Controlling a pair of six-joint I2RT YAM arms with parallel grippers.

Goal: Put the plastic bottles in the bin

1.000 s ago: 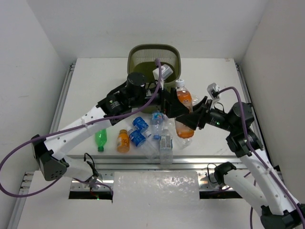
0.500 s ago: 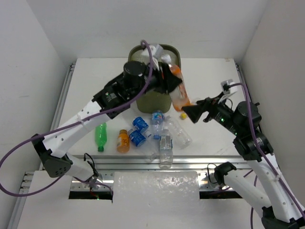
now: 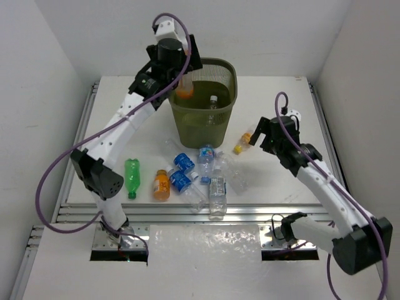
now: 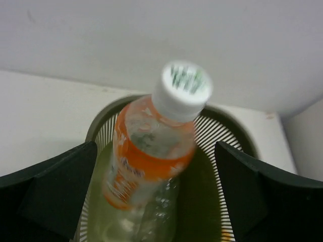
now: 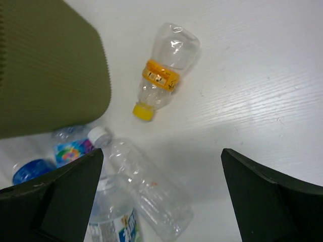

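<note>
Nearest to the arm bases, on the near part of the desk [image 3: 281, 94], most of the plastic bottles [image 3: 209, 184] lie on their sides. A green bottle [image 3: 132, 177] is at the left and a small orange bottle [image 3: 161, 184] is just beside it. Then comes a loose heap of clear ones with blue or white labels, several of them touching each other. They lie flat and mixed, so each one probably must be taken alone, from above.

A little farther, at the right, the right arm reaches forward and bends down at the wrist, so its camera looks down on the desk at a slant. The right pincer [image 5: 161, 156] is fully open and holds nothing. Just ahead of it lies the yellow-capped bottle [image 5: 164, 70], apart from the heap and near the right wall of the bin. I judge this one may be its next target.

Farthest, the bin [image 3: 206, 128] stands at the far middle of the desk. The left arm is stretched high and far, with its wrist above the left side of the rim. The left pincer [image 4: 155, 151] is wide open. The orange drink bottle [image 4: 146, 156] is between its fingers but touches neither. It is blurred, with the cap toward the camera and the bottom below the rim, so I judge it is falling in. One white-capped bottle [image 3: 213, 100] is visible inside the bin.
</note>
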